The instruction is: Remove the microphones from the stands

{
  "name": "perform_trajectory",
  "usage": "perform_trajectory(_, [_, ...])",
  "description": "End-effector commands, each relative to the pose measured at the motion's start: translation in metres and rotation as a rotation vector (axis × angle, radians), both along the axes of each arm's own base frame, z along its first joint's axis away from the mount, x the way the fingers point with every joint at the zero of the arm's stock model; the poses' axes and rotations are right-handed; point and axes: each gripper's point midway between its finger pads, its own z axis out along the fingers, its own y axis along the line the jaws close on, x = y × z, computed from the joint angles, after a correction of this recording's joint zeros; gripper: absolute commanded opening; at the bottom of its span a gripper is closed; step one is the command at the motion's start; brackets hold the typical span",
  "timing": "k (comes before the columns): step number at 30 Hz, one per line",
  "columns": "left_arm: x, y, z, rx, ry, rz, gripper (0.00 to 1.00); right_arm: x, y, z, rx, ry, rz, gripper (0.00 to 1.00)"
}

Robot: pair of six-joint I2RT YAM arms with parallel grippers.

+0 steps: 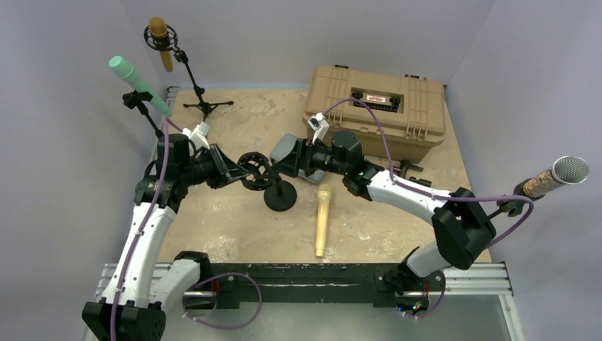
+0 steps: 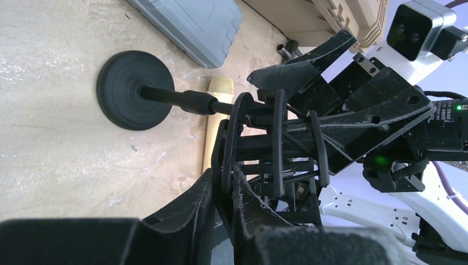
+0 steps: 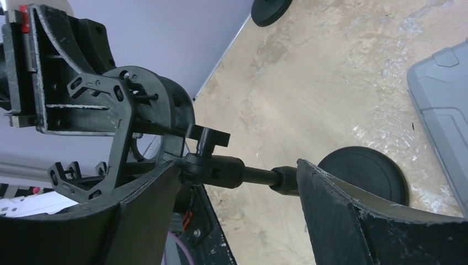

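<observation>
The microphone (image 1: 322, 220) is out of its holder. It lies flat on the worktop (image 1: 227, 227) at about 4 o'clock from the stand (image 1: 281, 197), with its mesh head toward 12 o'clock and its tail toward 6. The shock mount (image 1: 253, 170) at the top of the stand looks vacated. The left end effector (image 2: 225, 185) is clenched on one ring of that mount. The right end effector (image 3: 238, 165) is released, with its fingers spread to either side of the stand's post and touching nothing I can make out. By its look the microphone is a rigid, smooth, slightly tapered tube, moderately light and apt to roll or slip. The best hold is probably across the middle of the barrel, away from the mesh head, which would dent. The stand seems bottom-heavy in its round foot, but the mount's thin rings and elastic webbing look flexible and easy to snag. There is open worktop at 6 and 8 o'clock of the stand. The tan case (image 1: 376, 106) closes off 1 o'clock, and the grey case (image 2: 193, 25) lies just beside the foot. The two arms crowd each other over the mount, so each should probably back out along its own side.
</observation>
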Motion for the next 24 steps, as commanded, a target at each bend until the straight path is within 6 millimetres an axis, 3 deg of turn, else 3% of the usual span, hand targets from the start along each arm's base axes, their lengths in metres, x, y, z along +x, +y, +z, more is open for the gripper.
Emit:
perform_trajectory(1, [0.002,0.000,-0.010,0.001,0.012,-0.010,0.00,0.009,0.000,-0.005,-0.002,-0.036,-0.041,0.76])
perform_trajectory(16, [0.006,0.000,-0.038,0.010,0.070,0.000,0.00,0.004,-0.018,-0.086,-0.144,0.051,-0.081,0.74])
perform_trajectory(20, [0.007,0.002,-0.047,0.020,0.082,0.012,0.00,0.004,-0.018,-0.092,-0.153,0.054,-0.081,0.75])
perform_trajectory(24, [0.007,0.005,-0.058,0.041,0.099,0.025,0.00,0.004,-0.019,-0.082,-0.154,0.032,-0.085,0.75])
